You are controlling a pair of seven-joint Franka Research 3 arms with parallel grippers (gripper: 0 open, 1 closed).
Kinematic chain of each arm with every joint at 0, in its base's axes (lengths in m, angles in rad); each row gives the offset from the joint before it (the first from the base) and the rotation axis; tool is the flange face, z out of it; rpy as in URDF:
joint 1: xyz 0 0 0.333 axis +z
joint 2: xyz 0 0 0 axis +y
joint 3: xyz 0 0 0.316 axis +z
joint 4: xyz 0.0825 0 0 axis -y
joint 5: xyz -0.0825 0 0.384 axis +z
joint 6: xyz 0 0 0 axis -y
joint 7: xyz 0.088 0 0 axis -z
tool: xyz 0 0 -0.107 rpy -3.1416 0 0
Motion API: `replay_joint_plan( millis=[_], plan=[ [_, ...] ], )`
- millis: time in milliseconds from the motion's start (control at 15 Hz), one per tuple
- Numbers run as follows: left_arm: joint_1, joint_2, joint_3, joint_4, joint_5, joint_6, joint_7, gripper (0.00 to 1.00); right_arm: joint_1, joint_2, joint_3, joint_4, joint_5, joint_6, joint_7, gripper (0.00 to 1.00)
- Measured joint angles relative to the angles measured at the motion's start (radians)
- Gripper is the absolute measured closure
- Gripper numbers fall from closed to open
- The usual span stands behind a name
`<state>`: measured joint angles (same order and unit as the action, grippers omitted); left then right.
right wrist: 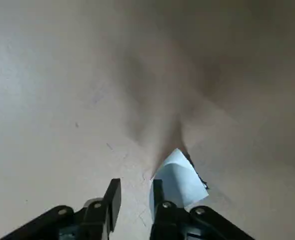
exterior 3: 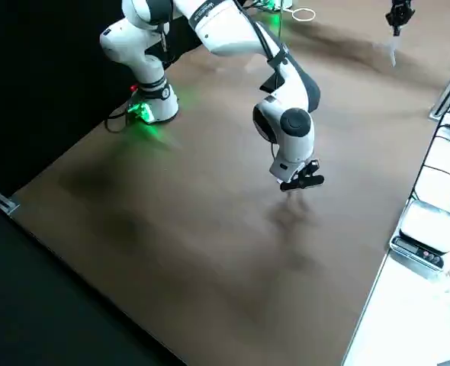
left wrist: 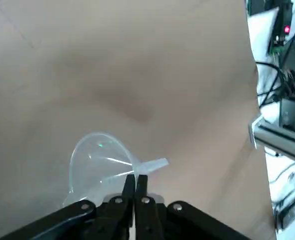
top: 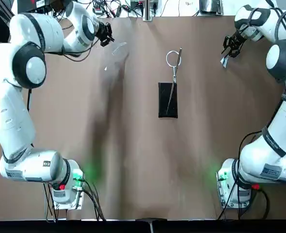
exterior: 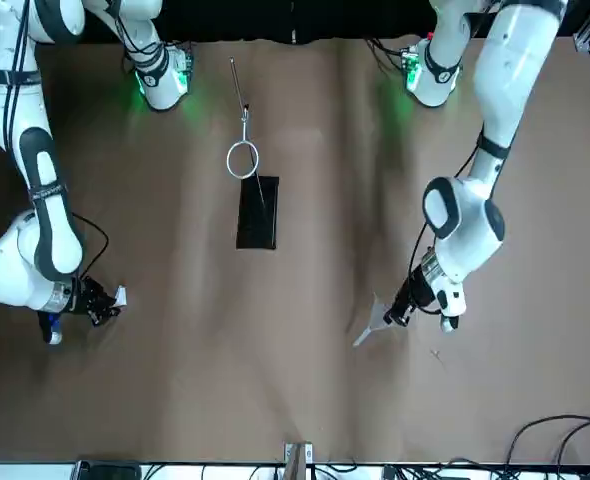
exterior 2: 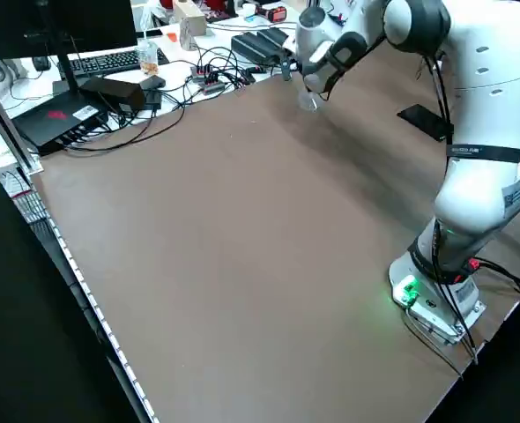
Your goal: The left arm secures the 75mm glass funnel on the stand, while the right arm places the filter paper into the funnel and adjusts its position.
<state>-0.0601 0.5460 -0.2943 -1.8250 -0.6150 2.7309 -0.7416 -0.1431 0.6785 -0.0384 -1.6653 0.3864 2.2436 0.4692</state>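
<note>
Stand (top: 167, 99) ring holds nothing; glass funnel (left wrist: 98, 160) in left fingers (left wrist: 129, 186).

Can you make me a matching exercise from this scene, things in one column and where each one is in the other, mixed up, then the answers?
Things:
1. funnel
2. filter paper
3. stand
4. right gripper

Places or states:
A. standing upright mid-table, ring empty
B. pinched at its rim by the left gripper
C. open, low over the table near the far right corner
D. beside one right finger, not clamped

Pairs: 1-B, 2-D, 3-A, 4-C
</note>
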Motion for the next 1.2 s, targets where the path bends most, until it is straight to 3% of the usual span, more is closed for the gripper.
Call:
replay_joint_plan(
  millis=[133,333,400,533,600,1200],
  plan=[
    [0.017,-0.064,0.005,0.004,0.017,-0.135,0.000,0.97,0.000,0.001,0.000,0.000,0.000,-0.001,0.000,0.67],
    [0.055,-0.156,0.007,0.031,0.130,-0.371,-0.001,0.97,0.000,0.003,-0.001,0.000,0.000,-0.003,0.000,0.68],
    [0.071,-0.198,0.007,0.065,0.174,-0.515,-0.003,0.97,0.000,0.005,-0.001,0.000,0.000,-0.005,0.000,0.70],
    [0.072,-0.223,0.007,0.104,0.184,-0.633,-0.006,0.97,-0.001,0.005,-0.002,0.000,0.000,-0.027,0.000,0.89],
    [0.071,-0.232,0.005,0.117,0.188,-0.665,-0.006,0.97,-0.002,0.005,-0.003,0.000,0.000,-0.040,0.001,0.97],
    [0.058,-0.239,-0.084,0.159,0.292,-0.719,0.007,0.97,-0.001,0.004,-0.004,0.012,0.000,-0.098,-0.013,0.99]
  ],
)
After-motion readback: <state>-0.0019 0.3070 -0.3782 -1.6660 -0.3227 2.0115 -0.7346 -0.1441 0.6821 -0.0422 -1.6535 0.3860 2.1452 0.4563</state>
